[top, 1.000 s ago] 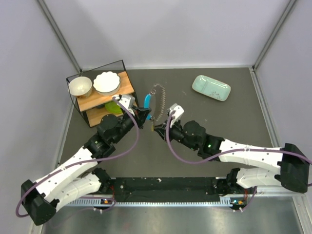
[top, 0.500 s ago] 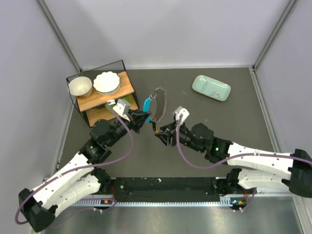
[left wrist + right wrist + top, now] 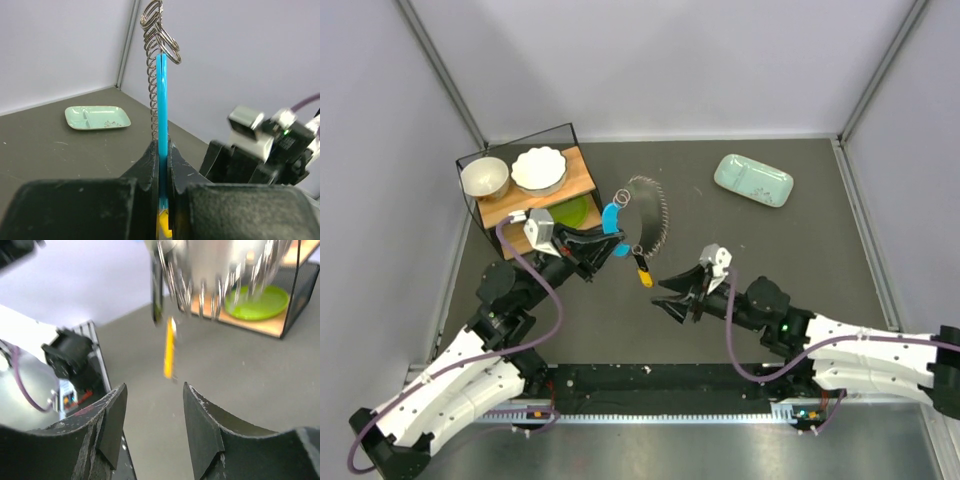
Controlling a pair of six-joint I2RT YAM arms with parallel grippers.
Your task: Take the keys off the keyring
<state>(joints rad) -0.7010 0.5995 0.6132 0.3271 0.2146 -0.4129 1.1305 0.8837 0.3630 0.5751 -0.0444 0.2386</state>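
dark grey table (image 3: 820, 250) boxed in by pale walls (image 3: 670, 60), keyring held up off it by the left arm

back left, a black wire rack with wooden shelves (image 3: 577, 172) carries a beige bowl (image 3: 484, 176) and a white scalloped bowl (image 3: 538, 168) on top and a green plate (image 3: 572, 212) below; back right lies a mint divided tray (image 3: 765, 184) with a few specks in it. the left gripper (image 3: 605, 243) is clamped on the keyring's blue handle (image 3: 611, 222), so the coiled keyring (image 3: 660, 215) stands in the air just in front of the rack, a yellow-tipped key (image 3: 642, 273) dangling beneath. the right gripper (image 3: 672, 292) hangs near, its jaws apart and empty, clear of keys and ring.
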